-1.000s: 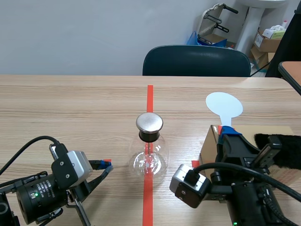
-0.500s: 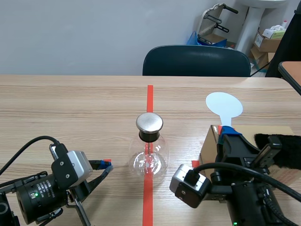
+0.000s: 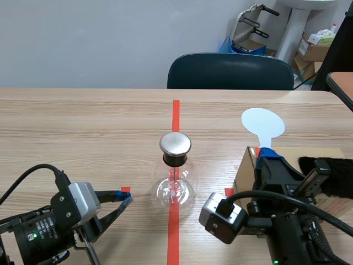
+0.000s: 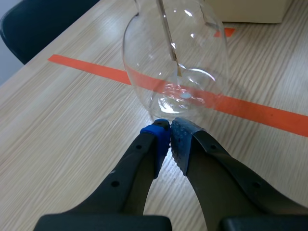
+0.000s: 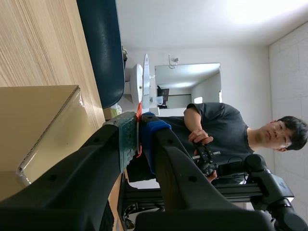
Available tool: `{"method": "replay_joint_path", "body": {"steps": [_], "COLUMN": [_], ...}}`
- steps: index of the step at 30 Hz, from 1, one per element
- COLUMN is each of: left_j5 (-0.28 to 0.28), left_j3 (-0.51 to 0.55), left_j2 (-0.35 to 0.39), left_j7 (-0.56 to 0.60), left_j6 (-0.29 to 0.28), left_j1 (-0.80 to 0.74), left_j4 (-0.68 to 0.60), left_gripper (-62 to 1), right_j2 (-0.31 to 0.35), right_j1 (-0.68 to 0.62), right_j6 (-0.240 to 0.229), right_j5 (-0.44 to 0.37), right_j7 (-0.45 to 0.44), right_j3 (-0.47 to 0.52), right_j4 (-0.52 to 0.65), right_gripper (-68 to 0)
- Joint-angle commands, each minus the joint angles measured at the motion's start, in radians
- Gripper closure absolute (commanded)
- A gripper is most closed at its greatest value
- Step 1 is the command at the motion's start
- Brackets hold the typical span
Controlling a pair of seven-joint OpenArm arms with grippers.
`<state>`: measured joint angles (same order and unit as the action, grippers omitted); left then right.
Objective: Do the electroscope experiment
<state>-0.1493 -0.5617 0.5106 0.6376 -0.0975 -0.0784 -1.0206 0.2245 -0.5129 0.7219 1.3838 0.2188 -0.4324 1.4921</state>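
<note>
Scene view – white paddle [image 3: 263, 126] flat, disc forward, clamped in R pincer [image 3: 268, 154], L pincer [image 4: 170, 131] closed, empty

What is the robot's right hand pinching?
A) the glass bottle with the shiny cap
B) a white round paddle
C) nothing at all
B: the right gripper is shut on the stem of the white round paddle, whose disc sticks out past its fingertips; the glass flask stands apart from it.

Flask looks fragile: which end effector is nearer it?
Left. The left end effector sits shut just short of the flask; the right end effector holds the paddle by the box.
</note>
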Motion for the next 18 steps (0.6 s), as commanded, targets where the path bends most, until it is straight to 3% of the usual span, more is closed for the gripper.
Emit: {"method": "replay_joint_path", "body": {"steps": [1, 11, 18], "left_j5": [0.026, 0.121, 0.135], "left_j3": [0.008, 0.007, 0.007], "left_j2": [0.011, 0.06, 0.137], "left_j7": [0.032, 0.148, 0.213], "left_j6": [0.005, 0.005, 0.005], "left_j1": [-0.003, -0.055, -0.154], "left_j4": [-0.009, -0.047, -0.159], "left_gripper": [-5.5, -7.3, -34.8], "right_j2": [0.003, 0.008, 0.014], "right_j1": [0.014, -0.008, -0.125], "right_j6": [0.061, 0.061, 0.061], "right_j5": [0.0, -0.004, -0.003], "right_j7": [0.004, 0.005, -0.035], "right_j3": [0.007, 0.009, 0.065], "right_j4": [0.025, 0.028, 0.108], "right_gripper": [-1.8, -2.3, -2.2]}}
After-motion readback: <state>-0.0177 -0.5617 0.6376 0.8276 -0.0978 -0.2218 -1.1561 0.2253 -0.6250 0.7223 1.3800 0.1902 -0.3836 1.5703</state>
